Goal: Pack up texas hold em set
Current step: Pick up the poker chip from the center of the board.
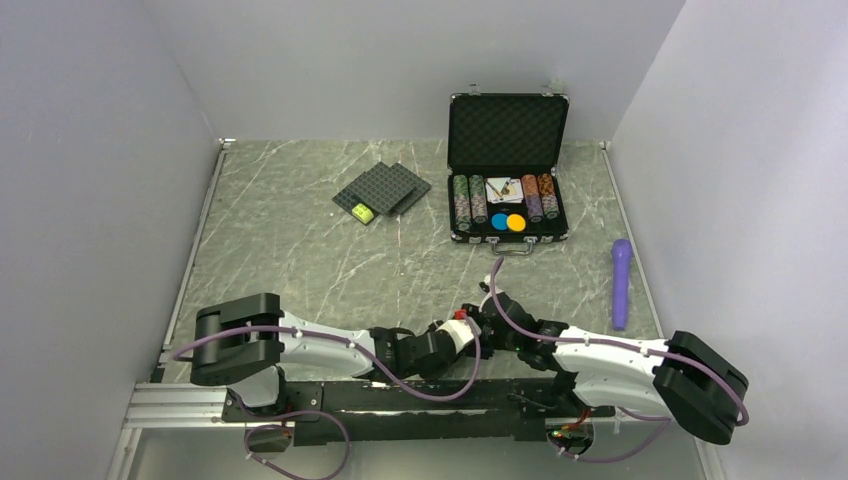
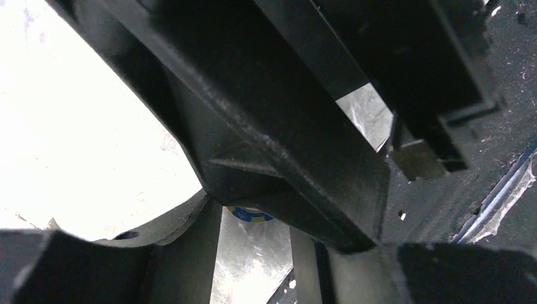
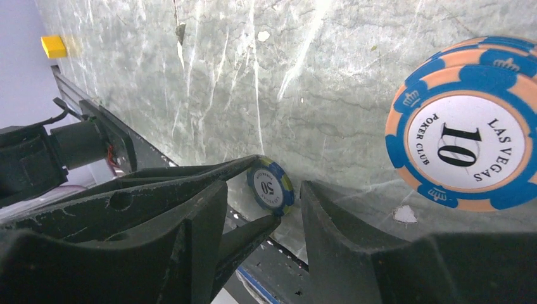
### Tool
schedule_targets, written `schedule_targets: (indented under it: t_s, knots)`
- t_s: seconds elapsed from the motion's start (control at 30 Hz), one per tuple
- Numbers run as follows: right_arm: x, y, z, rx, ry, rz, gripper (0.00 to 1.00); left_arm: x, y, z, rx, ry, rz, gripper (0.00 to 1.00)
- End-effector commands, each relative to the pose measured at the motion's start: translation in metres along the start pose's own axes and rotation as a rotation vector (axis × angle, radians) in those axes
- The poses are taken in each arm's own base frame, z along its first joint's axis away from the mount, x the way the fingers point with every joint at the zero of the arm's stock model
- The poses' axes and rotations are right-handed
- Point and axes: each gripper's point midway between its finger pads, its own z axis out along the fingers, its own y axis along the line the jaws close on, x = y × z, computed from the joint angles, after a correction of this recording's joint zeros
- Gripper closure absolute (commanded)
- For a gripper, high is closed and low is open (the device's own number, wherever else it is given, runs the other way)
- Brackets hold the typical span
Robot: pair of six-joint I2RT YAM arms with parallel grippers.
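Observation:
The black briefcase (image 1: 508,133) stands open at the back right, with chip stacks (image 1: 469,197), cards (image 1: 503,187) and a blue (image 1: 498,222) and an orange disc (image 1: 516,222) in its tray. Both grippers meet low at the front centre. My left gripper (image 1: 466,326) is shut on a blue-and-yellow "50" chip (image 3: 270,185), its thin fingers (image 3: 253,227) pinching the rim; a sliver of the chip also shows in the left wrist view (image 2: 250,214). My right gripper (image 3: 264,190) is open, its jaws on either side of that chip. A blue-and-orange "10" chip (image 3: 465,149) lies on top of a stack of similar chips beside it.
Dark grey studded plates (image 1: 381,189) with a yellow brick (image 1: 362,213) lie left of the case. A purple stick-shaped object (image 1: 621,283) lies at the right edge. The metal base rail (image 1: 300,400) runs along the front, just in front of the grippers.

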Motion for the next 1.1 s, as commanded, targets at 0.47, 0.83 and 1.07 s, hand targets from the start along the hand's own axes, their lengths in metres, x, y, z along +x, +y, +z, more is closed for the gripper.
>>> schedule_targets:
  t_s: [0.47, 0.83, 1.07]
  knots:
    - [0.015, -0.01, -0.005, 0.018, 0.052, 0.025, 0.46, 0.091, 0.009, -0.003, -0.02, 0.209, -0.083, 0.73]
    - [0.025, -0.011, -0.004, -0.01, 0.089, 0.057, 0.45, 0.09, 0.013, -0.008, -0.015, 0.13, -0.148, 0.74]
    - [0.033, -0.013, 0.003, -0.048, 0.118, 0.104, 0.45, 0.09, 0.012, -0.008, -0.008, 0.12, -0.16, 0.75]
